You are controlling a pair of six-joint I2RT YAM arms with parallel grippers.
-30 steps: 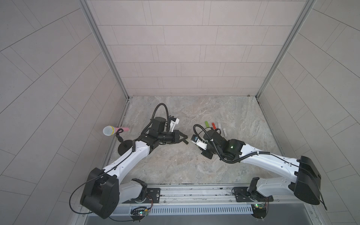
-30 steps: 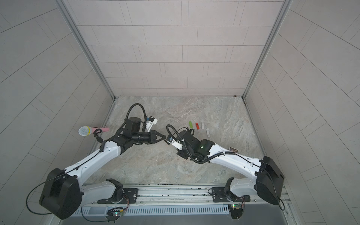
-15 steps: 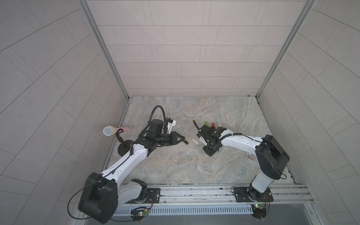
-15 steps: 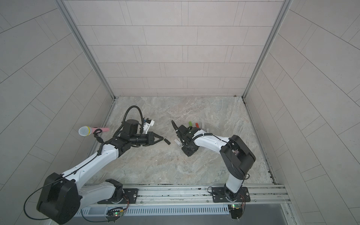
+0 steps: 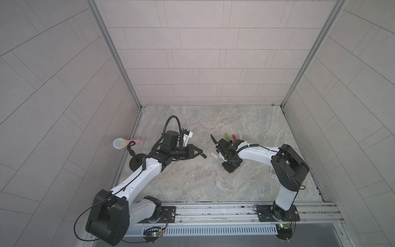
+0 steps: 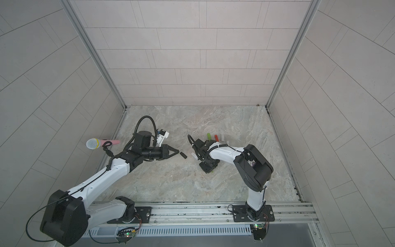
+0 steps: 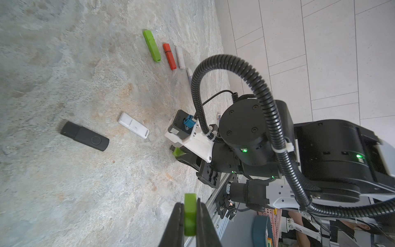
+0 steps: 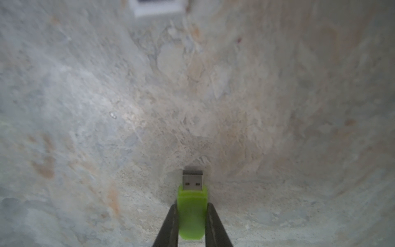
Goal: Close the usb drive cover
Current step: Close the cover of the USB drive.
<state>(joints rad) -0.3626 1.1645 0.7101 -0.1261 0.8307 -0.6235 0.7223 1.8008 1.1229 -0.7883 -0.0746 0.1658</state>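
Black drive (image 7: pixel 84 136) | white drive (image 7: pixel 133 127) beside — between green cap (image 7: pixel 190 213), green drive (image 8: pixel 192 211)

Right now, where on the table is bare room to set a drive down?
Crowded: black drive and white drive between left gripper and right gripper; drive row farther back. Bare: table front, from grippers to rail; along the back wall.

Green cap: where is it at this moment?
The green cap is pinched between the fingers of the left gripper in the left wrist view; in a top view that gripper sits over the left half of the table, beside the black USB drive.
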